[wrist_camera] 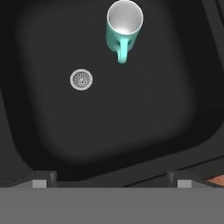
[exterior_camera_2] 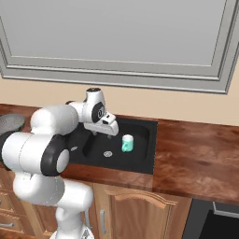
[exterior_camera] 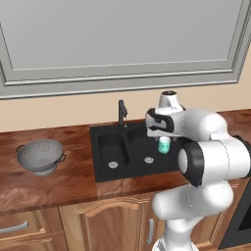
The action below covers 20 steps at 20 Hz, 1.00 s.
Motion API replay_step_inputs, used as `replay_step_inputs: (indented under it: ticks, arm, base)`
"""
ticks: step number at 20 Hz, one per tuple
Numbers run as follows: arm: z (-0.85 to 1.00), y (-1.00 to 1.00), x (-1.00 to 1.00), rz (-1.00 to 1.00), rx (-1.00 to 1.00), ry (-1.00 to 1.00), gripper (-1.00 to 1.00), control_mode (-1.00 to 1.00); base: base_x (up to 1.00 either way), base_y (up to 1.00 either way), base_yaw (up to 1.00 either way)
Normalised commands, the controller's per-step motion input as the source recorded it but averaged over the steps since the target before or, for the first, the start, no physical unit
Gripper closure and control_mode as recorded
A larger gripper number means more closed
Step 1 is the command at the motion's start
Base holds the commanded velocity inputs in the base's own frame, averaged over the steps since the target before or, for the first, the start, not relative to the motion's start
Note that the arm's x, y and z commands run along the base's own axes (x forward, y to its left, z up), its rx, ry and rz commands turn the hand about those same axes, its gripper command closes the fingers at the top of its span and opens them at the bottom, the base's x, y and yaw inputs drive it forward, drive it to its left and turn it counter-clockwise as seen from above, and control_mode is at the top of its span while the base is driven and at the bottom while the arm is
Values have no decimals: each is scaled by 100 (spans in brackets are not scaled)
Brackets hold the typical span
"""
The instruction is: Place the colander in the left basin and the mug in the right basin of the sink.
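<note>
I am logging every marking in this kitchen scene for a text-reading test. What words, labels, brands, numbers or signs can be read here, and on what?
None: no readable text on anything here.
The mug is plain teal outside, white inside.
The colander shows holes alone.
The sink, its faucet and the counter carry no marks.
The robot's white arm bears no lettering.

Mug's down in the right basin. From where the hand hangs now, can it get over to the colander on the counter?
Probably yes. The colander sits alone on the counter left of the sink, nothing around it. The open hand, holding nothing, must cross both basins; whether it reaches without the base driving is uncertain.
</note>
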Motion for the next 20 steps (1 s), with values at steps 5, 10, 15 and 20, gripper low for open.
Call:
replay_step_inputs:
  ticks: [5,10,15,20]
  arm:
    - [19,27,-41,1,0,0,-100,-100]
    - [19,29,-36,0,2,3,-100,-100]
    - [18,31,-29,0,1,10,-100,-100]
    - [17,30,-26,1,1,11,-100,-100]
  base:
    - [0,0,0]
    - [0,0,0]
    - [0,0,0]
    - [0,0,0]
